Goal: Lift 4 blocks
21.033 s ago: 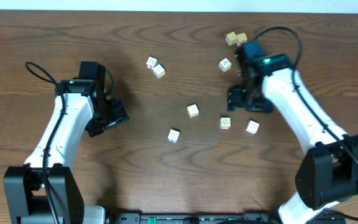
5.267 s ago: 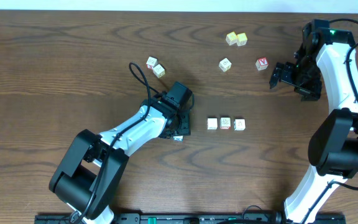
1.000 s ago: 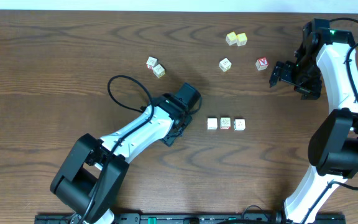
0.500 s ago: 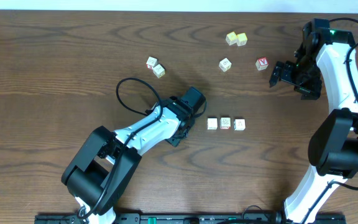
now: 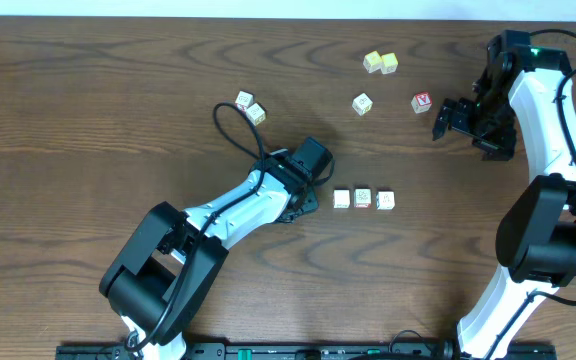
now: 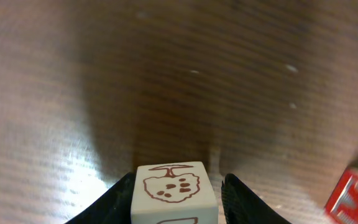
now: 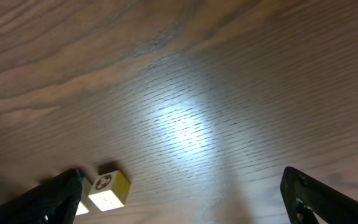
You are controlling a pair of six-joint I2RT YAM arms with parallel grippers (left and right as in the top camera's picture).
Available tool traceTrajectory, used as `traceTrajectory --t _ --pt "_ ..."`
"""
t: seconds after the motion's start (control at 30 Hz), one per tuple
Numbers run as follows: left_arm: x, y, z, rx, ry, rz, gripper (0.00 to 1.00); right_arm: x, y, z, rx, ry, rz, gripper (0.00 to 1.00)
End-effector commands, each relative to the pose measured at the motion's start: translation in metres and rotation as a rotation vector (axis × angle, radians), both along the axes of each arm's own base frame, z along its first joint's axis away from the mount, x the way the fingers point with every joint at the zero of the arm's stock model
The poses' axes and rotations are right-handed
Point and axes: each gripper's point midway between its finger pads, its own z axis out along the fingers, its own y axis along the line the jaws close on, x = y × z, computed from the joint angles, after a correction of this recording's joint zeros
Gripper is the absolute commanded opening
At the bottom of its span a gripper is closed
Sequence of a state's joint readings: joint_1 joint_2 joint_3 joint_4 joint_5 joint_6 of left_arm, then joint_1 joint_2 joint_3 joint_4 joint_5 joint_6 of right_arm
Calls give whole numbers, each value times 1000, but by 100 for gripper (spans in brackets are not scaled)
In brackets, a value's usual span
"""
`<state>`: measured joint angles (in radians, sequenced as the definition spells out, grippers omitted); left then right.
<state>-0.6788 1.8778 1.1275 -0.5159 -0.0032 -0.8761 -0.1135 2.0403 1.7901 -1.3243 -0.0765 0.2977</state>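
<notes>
Three blocks (image 5: 363,198) are lying in a row; the fourth block (image 6: 174,193), beside it, is sitting between half-open jaws of the left claw (image 6: 178,180), contact unclear. Probably light, hard: pinch flat faces. Right claw (image 5: 443,119) is gaping empty.

table (image 5: 88,80): dark brown wood with wavy grain, fills nearly the whole overhead view
far edge: thin pale strip (image 5: 268,8) beyond the table
near edge: black rail (image 5: 268,352)
light: soft white glare (image 7: 182,127) on the wood in the right wrist view
</notes>
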Motion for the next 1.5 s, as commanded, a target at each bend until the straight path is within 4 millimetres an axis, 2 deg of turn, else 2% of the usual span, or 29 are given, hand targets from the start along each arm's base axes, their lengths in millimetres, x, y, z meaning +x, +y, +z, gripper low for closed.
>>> traceTrajectory --t 0.0,0.07,0.17,0.3,0.43,0.57,0.7,0.8,1.0,1.03,1.2,1.3,1.47 --pt "7 -8 2 33 -35 -274 45 -3 16 9 44 -19 36 99" --pt "12 -20 7 -2 -63 -343 44 -7 22 4 45 -1 53 99" --pt "21 -26 10 -23 -103 -338 44 -19 31 -9 49 46 75 99" --pt "26 -31 12 -39 -130 -337 44 -43 43 -34 55 132 104 79" --pt "29 -33 14 -51 -141 -320 44 -64 48 -54 59 196 116 73" --pt "38 -40 18 -85 -177 -282 44 -74 48 -64 61 223 115 72" --pt "38 -40 18 -93 -173 -254 44 -76 48 -65 63 228 131 73" --pt "34 -34 15 -56 -160 -312 46 -76 48 -65 64 227 138 75" --pt "29 -2 12 16 -89 -444 58 -75 48 -65 64 224 149 82" --pt "27 -2 13 -5 -80 -480 61 -75 48 -65 65 224 149 85" --pt "11 -25 20 -215 -48 -692 66 -75 48 -65 64 224 149 88" --pt "1 -34 24 -276 -46 -798 68 -75 48 -65 64 224 149 88" --pt "-20 -25 20 -276 54 -794 70 -76 48 -65 65 226 148 88"
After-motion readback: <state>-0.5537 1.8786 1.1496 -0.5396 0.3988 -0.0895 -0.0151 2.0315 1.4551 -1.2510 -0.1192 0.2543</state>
